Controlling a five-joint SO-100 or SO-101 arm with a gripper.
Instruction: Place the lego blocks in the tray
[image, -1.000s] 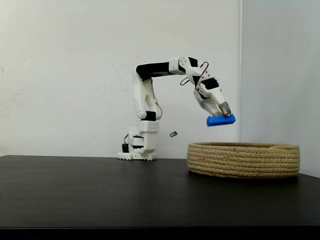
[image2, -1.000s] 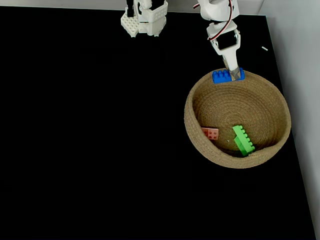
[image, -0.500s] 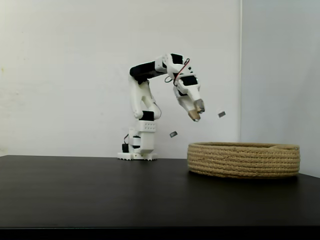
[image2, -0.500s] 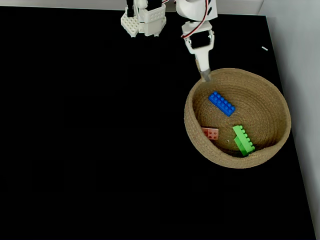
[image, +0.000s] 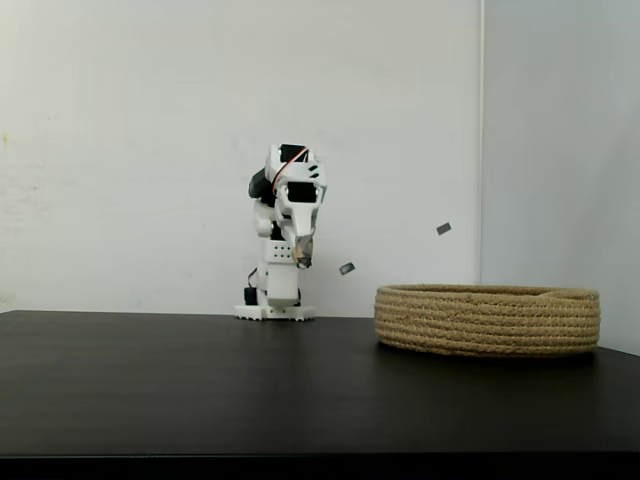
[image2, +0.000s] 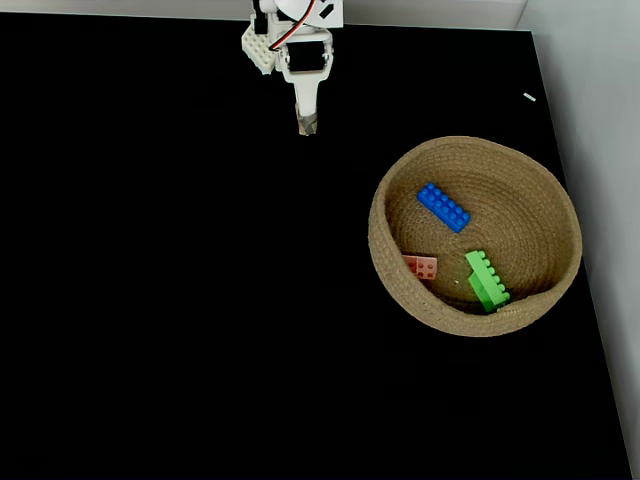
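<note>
In a fixed view from the side, the gripper (image: 303, 262) has swung back over its base, away from the tray (image: 488, 319) near the table's right edge, its claw narrow and empty.

In a fixed view from above, the blue brick (image2: 443, 207) it carried a second ago now lies in the tray (image2: 392, 288) with the pink brick (image2: 420, 267) and green brick (image2: 487, 281), so the task looks finished.

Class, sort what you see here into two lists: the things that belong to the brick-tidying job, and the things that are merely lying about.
Belonging to the job:
blue brick
green brick
pink brick
rope basket
gripper

Merely about:
black table
small marks on the wall
</note>
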